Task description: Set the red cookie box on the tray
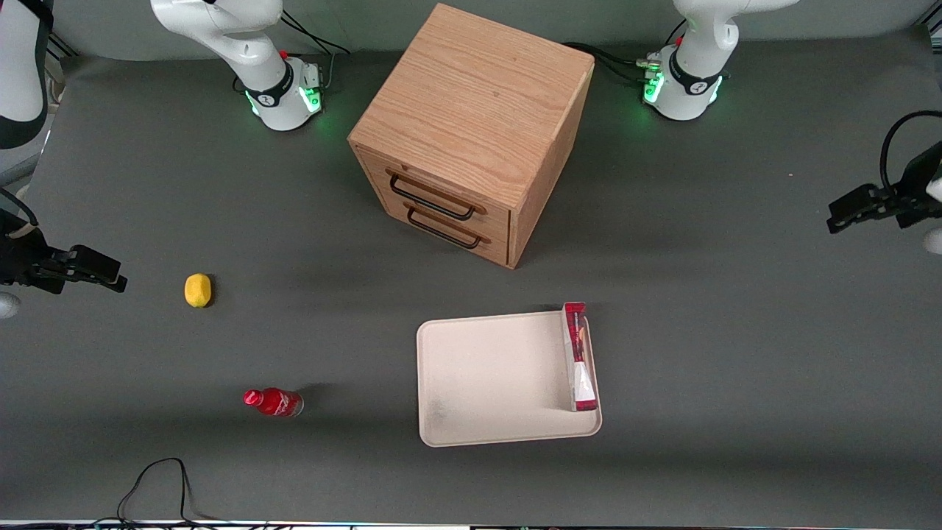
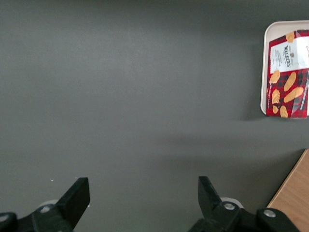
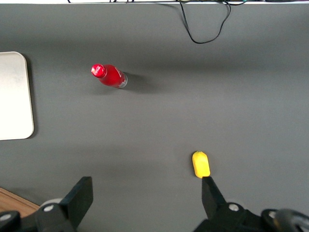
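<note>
Placing apparently done: box (image 1: pixel 578 358) on edge in tray (image 1: pixel 491 375). End effector (image 1: pixel 854 208) spread, empty, well apart above surface (image 1: pixel 736 294). Next: likely only parking.

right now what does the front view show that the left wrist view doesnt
Only the front view shows the whole tray, the lemon, the small red bottle, the two-drawer wooden cabinet's front and both arm bases.

Only the left wrist view shows the printed face of the red cookie box with its white patch and cookie pictures, and the open gripper over bare mat.

Both show the box lying on the tray along its edge toward the working arm's end, with the gripper well clear of it.
</note>
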Available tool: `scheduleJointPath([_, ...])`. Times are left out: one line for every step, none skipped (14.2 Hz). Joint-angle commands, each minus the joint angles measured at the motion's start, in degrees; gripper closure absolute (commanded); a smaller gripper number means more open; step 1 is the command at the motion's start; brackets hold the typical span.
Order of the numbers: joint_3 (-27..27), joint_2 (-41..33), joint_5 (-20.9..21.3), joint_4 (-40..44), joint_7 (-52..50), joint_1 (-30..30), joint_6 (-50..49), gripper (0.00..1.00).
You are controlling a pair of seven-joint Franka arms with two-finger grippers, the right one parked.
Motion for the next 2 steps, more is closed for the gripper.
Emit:
scheduleJointPath([0.5,-2.8,-0.1,-2.7,2.4,0.5,1.4,0.00])
scheduleJointPath([0.6,-2.9,-0.1,-2.7,2.4,0.5,1.3,0.00])
